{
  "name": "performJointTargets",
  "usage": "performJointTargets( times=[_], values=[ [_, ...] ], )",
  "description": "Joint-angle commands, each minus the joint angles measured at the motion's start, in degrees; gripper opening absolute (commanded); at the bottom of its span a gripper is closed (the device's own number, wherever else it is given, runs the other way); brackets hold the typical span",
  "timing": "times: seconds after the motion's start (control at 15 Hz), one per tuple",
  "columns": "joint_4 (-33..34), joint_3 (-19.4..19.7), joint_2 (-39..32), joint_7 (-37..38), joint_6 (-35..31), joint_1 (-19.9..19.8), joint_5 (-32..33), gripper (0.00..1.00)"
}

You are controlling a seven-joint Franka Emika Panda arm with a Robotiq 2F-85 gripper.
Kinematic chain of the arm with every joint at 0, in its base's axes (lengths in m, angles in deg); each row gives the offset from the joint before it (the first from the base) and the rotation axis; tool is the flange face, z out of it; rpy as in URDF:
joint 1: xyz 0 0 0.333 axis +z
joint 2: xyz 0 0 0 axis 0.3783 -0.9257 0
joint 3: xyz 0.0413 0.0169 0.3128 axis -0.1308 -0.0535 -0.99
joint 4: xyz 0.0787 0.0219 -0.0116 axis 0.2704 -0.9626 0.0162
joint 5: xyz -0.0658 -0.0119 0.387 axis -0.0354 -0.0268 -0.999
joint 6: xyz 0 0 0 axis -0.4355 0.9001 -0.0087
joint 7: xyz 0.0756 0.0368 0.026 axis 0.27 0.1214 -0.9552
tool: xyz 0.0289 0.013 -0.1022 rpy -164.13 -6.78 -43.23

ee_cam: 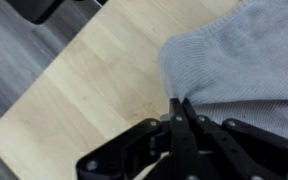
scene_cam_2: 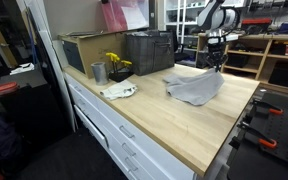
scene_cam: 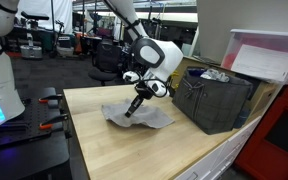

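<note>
A grey knitted cloth point(scene_cam: 144, 117) point(scene_cam_2: 196, 88) lies crumpled on the light wooden tabletop point(scene_cam: 114, 150) point(scene_cam_2: 184, 125). My gripper point(scene_cam: 132, 110) point(scene_cam_2: 217, 64) reaches down onto the cloth's edge in both exterior views. In the wrist view the black fingertips point(ee_cam: 181, 103) are pressed together with a fold of the grey cloth point(ee_cam: 239, 50) pinched between them. The gripper is shut on that fold. Bare wood shows to the left of the fingers.
A dark grey fabric bag point(scene_cam: 214, 100) point(scene_cam_2: 149, 52) stands close behind the cloth. Beside it are a cardboard box point(scene_cam_2: 84, 50), a metal cup point(scene_cam_2: 98, 72), yellow flowers point(scene_cam_2: 116, 63) and a white rag point(scene_cam_2: 119, 91). Orange clamps point(scene_cam: 49, 110) sit past the table's end.
</note>
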State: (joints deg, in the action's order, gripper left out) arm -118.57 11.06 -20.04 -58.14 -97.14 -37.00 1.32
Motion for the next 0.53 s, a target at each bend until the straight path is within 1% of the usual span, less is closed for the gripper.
performJointTargets(
  times=[0.0, 0.13, 0.2, 0.4, 0.47],
  values=[
    [-3.93, 1.9, 7.86, 5.7, 3.51, 3.35, 10.8, 0.35],
    [-4.16, 1.47, 10.45, 7.72, 5.27, 3.93, 14.61, 0.49],
    [-4.15, 1.13, 11.5, 8.55, 5.66, 4.0, 15.53, 0.58],
    [-4.21, -0.88, 14.13, 6.05, 6.06, 3.69, 14.23, 0.8],
    [-4.3, -1.83, 14.41, 4.88, 5.04, 3.78, 13.5, 0.88]
  ],
)
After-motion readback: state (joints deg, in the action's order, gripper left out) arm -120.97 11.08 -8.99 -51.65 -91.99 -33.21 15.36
